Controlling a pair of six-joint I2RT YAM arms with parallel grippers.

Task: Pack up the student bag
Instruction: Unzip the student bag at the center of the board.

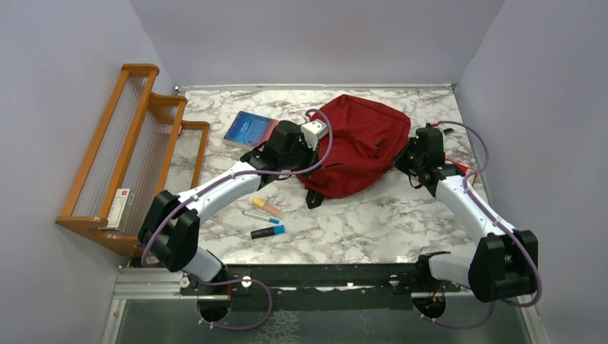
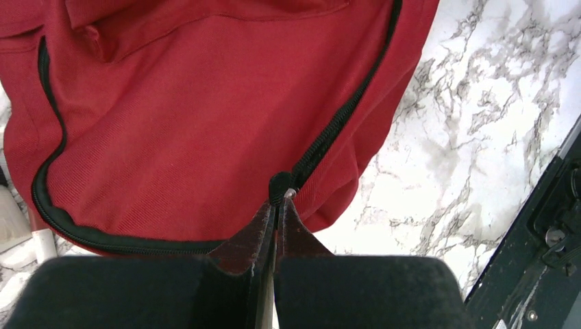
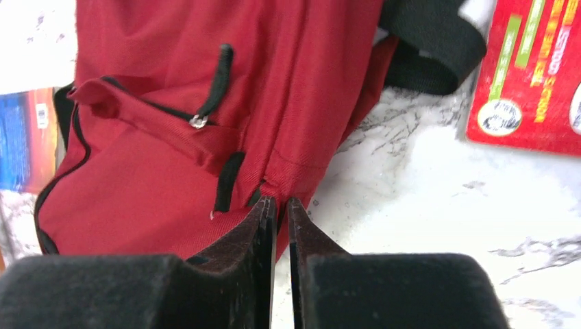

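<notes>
On the surface (image 1: 373,222), back of centre between the two arms: bag (image 1: 358,143), slumped flat. Looks soft and light, all red cloth with no frame; likely to sag, fold and slide on the marble if tugged from one side only. Best taken by something firm, such as a strap (image 3: 431,48) or the zip pull (image 2: 277,184), with a second hold to keep the cloth taut. Just left of it, a book (image 1: 249,130); nearer the arms, markers (image 1: 267,231), not yet packed. At the left fingers (image 2: 250,236): pressed fully together, tips pinching the zip pull at the bag's lower edge. At the right fingers (image 3: 246,236): a narrow slit apart, tips against the bag's right edge beside a black loop (image 3: 226,181); no clear hold on cloth.
</notes>
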